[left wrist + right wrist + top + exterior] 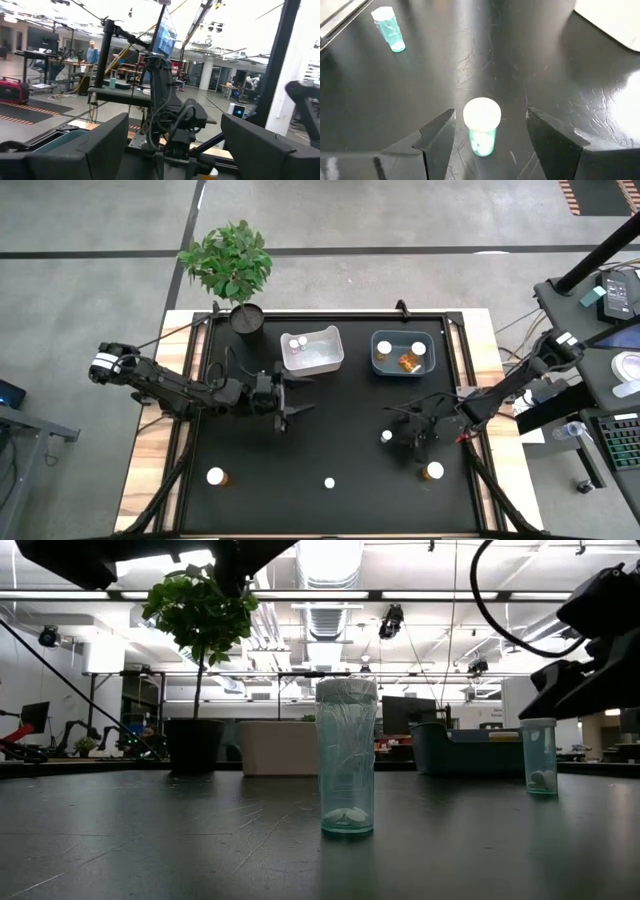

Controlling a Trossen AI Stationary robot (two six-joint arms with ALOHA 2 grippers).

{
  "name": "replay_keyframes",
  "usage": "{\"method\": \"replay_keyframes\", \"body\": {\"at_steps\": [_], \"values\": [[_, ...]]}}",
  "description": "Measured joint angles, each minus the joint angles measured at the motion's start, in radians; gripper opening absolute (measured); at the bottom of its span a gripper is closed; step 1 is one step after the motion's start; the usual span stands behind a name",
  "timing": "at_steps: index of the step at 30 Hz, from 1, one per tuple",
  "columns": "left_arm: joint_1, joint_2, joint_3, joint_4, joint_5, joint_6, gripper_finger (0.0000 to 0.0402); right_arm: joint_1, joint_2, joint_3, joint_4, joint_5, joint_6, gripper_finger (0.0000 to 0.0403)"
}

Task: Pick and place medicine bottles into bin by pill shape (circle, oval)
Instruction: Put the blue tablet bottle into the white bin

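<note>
The right gripper (397,438) hangs low over the right half of the black table (250,490), its two fingers (437,137) spread wide with a small clear bottle (481,125) standing upright in the gap, touching neither finger. That same white-capped bottle shows in the high view at (386,436), just left of the gripper body. The left gripper (296,402) waits left of the table's centre, in front of the white bin (325,361), its fingers parted and holding nothing. Another small clear bottle (329,482) stands alone near the middle of the front edge; the low view shows it upright, with pale pills at its base (347,756). An amber bottle (216,476) stands toward the front left corner and another amber one (434,471) toward the front right. The white bin near the back edge holds two small bottles, the blue-grey bin (378,360) to its right holds white-capped amber ones. A potted plant (230,265) sits at the back left corner.
</note>
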Motion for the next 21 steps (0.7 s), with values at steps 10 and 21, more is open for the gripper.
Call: {"method": "replay_keyframes", "body": {"at_steps": [10,21], "values": [[0.000,0.000,0.000,0.000,-0.012,0.001,0.0302,0.000,0.147,0.055,0.038,0.007,-0.032,0.0235],[0.001,0.000,0.000,0.000,-0.012,0.001,0.0302,0.000,0.218,0.091,0.027,0.010,-0.034,0.0183]]}}
